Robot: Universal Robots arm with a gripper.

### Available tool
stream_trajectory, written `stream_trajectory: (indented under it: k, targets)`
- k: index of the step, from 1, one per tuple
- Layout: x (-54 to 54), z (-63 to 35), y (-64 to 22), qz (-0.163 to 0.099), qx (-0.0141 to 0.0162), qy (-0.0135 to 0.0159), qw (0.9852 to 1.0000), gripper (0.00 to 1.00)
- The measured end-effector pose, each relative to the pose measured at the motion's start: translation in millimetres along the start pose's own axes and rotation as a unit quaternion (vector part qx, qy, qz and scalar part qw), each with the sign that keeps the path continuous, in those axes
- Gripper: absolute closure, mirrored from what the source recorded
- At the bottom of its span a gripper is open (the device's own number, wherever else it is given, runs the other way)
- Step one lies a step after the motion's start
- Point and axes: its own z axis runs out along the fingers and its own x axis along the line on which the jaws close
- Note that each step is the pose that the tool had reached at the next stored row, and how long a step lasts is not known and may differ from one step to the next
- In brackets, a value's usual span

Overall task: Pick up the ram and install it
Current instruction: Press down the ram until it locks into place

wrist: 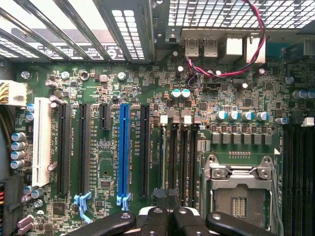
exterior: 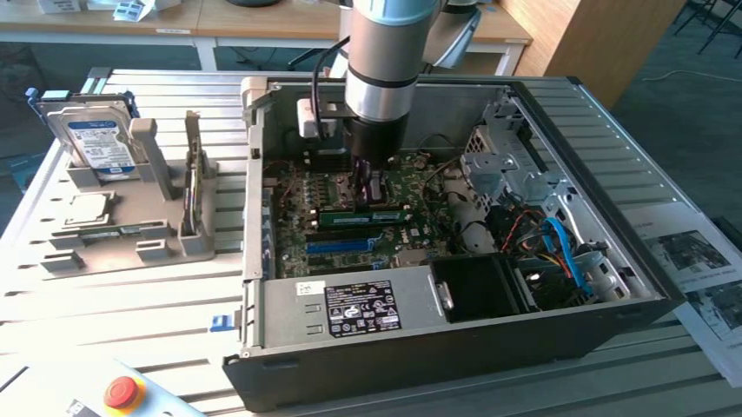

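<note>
My gripper [exterior: 368, 198] reaches down into the open computer case [exterior: 464, 347], over the motherboard's memory slots [wrist: 179, 162]. Its dark fingers [wrist: 155, 221] are shut, tips pressed together. A ram [exterior: 347, 212], a long green stick, lies along a slot right beneath the fingertips; I cannot tell whether they touch it. A second stick like it [exterior: 193, 174] stands on edge in the grey holder [exterior: 174, 252], at the exterior view's left, outside the case.
The holder also carries a silver hard drive [exterior: 99, 143] and a square processor chip [exterior: 90, 208]. Inside the case are the power supply [exterior: 354, 308], a drive cage [exterior: 510, 165], blue cables [exterior: 562, 252] and an empty CPU socket [wrist: 238, 191]. A red stop button [exterior: 122, 393] sits in front.
</note>
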Motion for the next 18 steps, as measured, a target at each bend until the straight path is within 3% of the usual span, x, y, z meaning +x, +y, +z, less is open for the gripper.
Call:
stream_trajectory:
  k: [18]
  targets:
    - [0.0,2.0,0.0,0.000,-0.0001,0.0002,1.0000,0.90]
